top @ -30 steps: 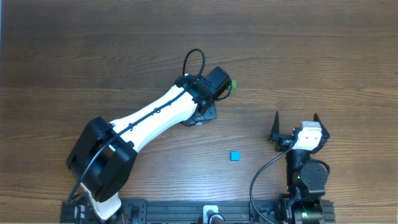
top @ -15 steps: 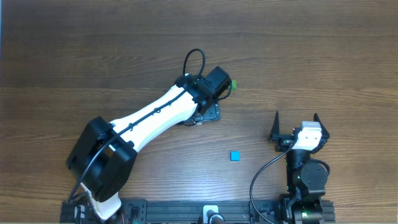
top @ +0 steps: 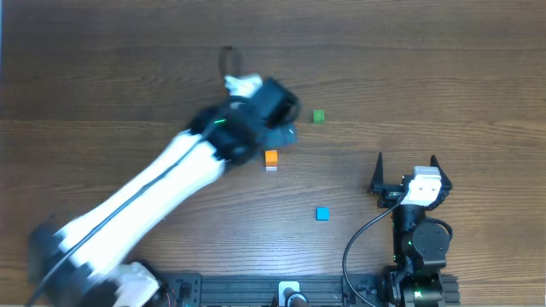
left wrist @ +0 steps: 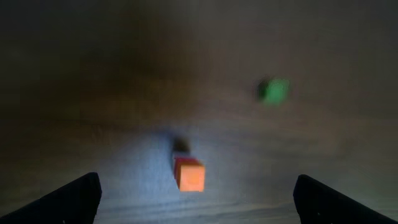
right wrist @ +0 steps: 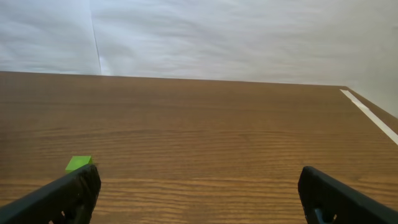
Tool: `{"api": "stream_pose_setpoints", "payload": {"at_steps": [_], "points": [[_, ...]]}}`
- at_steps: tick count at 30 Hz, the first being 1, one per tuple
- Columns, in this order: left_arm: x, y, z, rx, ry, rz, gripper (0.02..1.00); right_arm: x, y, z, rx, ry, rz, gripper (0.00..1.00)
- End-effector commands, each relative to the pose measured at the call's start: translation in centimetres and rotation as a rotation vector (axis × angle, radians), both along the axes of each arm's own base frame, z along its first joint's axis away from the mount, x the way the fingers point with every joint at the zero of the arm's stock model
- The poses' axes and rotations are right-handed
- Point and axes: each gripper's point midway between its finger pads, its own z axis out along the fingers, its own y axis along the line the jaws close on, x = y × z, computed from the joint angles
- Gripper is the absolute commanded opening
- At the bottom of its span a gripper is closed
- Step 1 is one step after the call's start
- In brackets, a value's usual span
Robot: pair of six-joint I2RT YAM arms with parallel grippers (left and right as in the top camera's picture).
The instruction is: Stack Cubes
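left gripper [left wrist: 196, 180]: raised above the table, fingers spread wide and holding nothing; its wrist view looks straight down on the orange cube, which sits between the two fingers and touches neither.
right gripper [top: 406, 166]: low by its own base at the right side of the table, fingers apart and empty, well away from all the cubes.
orange cube [top: 271, 157]: on top of a red cube near the middle of the table, just beside the left arm's wrist in the top view.
green cube [top: 318, 116]: on the table near the orange cube, farther from the bases and to its right; it lies off to one side of the left gripper.
blue cube [top: 322, 213]: alone on the table, nearer the bases, between the orange cube and the right arm.
stack: the orange cube on the red one; the green and blue cubes rest singly, apart from the others.
table [top: 128, 68]: dark wood.
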Motion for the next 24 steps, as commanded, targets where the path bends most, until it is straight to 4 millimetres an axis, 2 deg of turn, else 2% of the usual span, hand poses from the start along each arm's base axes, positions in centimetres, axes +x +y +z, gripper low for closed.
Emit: {"api": "stream_pose_setpoints", "payload": {"at_steps": [1, 7, 8, 11, 13, 14, 17, 18, 24], "points": [[1.6, 6.7, 8.4, -0.047, -0.244, 0.118, 0.998, 0.0, 0.1, -0.2, -0.004, 0.001, 0.004, 0.991], [2.0, 13.7, 13.4, -0.103, -0.462, 0.122, 0.996, 0.0, 0.1, -0.2, -0.004, 0.001, 0.004, 0.993], [1.5, 15.8, 14.5, -0.098, -0.558, 0.114, 0.998, 0.0, 0.1, -0.2, -0.004, 0.001, 0.004, 0.993], [0.2, 18.4, 15.1, -0.071, -0.684, 0.105, 0.998, 0.0, 0.1, -0.2, -0.004, 0.001, 0.004, 0.991], [-1.1, 19.6, 14.6, -0.045, -0.758, 0.095, 0.998, 0.0, 0.1, -0.2, -0.004, 0.001, 0.004, 0.993], [-2.2, 20.4, 13.7, -0.016, -0.804, 0.087, 0.998, 0.0, 0.1, -0.2, -0.004, 0.001, 0.004, 0.991], [-3.7, 21.0, 11.3, 0.031, -0.858, 0.067, 0.998, 0.0, 0.1, -0.2, -0.004, 0.001, 0.004, 0.993], [-4.3, 20.9, 9.9, 0.048, -0.884, 0.053, 0.996, 0.0, 0.1, -0.2, -0.004, 0.001, 0.004, 0.993], [-5.5, 19.8, 5.7, 0.063, -0.981, -0.036, 0.996, 0.0, 0.1, -0.2, -0.004, 0.001, 0.004, 0.991]]}}
